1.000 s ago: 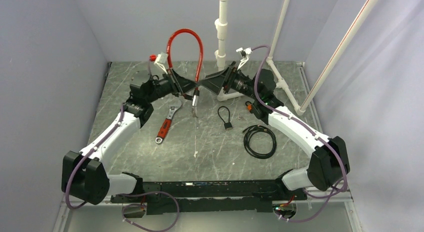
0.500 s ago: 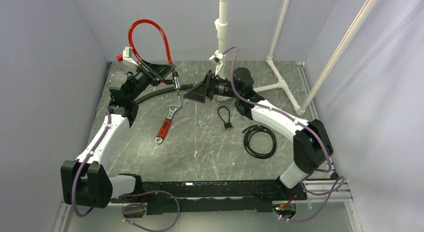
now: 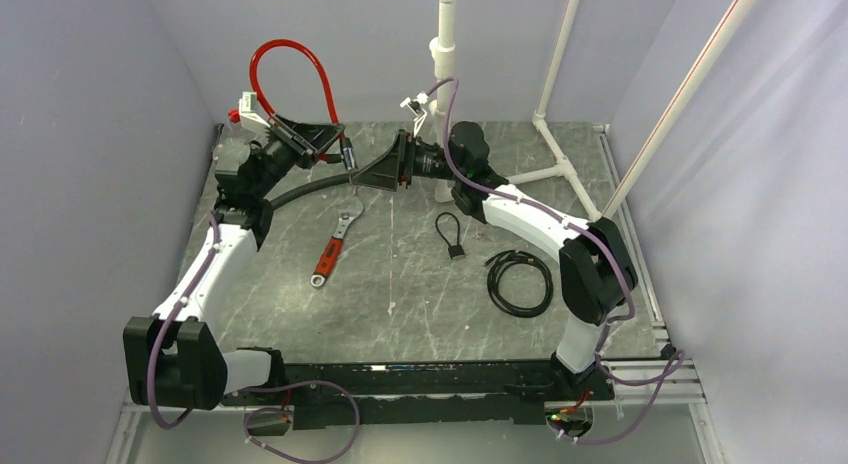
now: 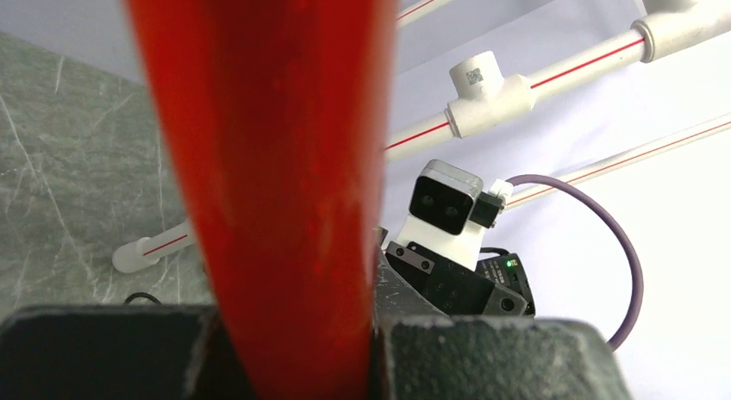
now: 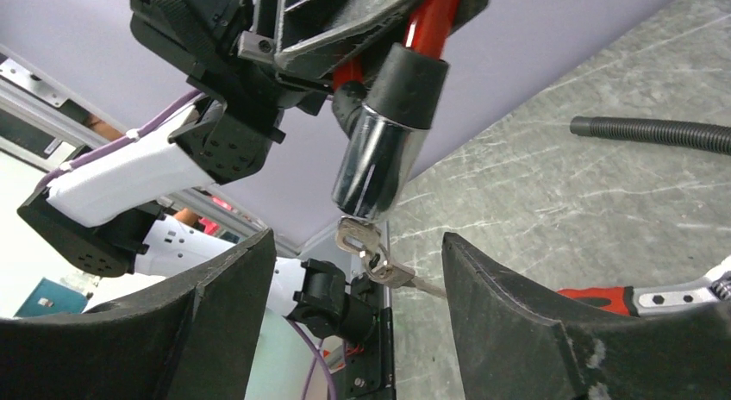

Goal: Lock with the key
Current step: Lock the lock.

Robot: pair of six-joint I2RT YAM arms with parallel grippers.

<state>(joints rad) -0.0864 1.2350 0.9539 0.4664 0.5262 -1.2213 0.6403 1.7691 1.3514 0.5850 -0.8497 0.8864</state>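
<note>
My left gripper (image 3: pixel 322 144) is shut on a red cable lock (image 3: pixel 290 59) and holds it above the back left of the table. The red cable fills the left wrist view (image 4: pixel 276 159) between my shut jaws (image 4: pixel 293 357). In the right wrist view the lock's metal cylinder (image 5: pixel 379 163) points down, with silver keys on a ring (image 5: pixel 366 245) hanging from its end. My right gripper (image 5: pixel 358 314) is open, its jaws either side of those keys without touching them. A small black block on a cord loop (image 3: pixel 456 250) lies on the table, apart from both grippers.
A red-handled wrench (image 3: pixel 335 249) lies left of centre. It also shows in the right wrist view (image 5: pixel 638 298). A black hose (image 3: pixel 310 189) lies under the grippers. A coiled black cable (image 3: pixel 520 282) is at the right. White pipes (image 3: pixel 443 54) stand at the back.
My left gripper has carried the red cable lock left and back. My right arm has swung left after it, and its open gripper now sits at the lock's cylinder.
</note>
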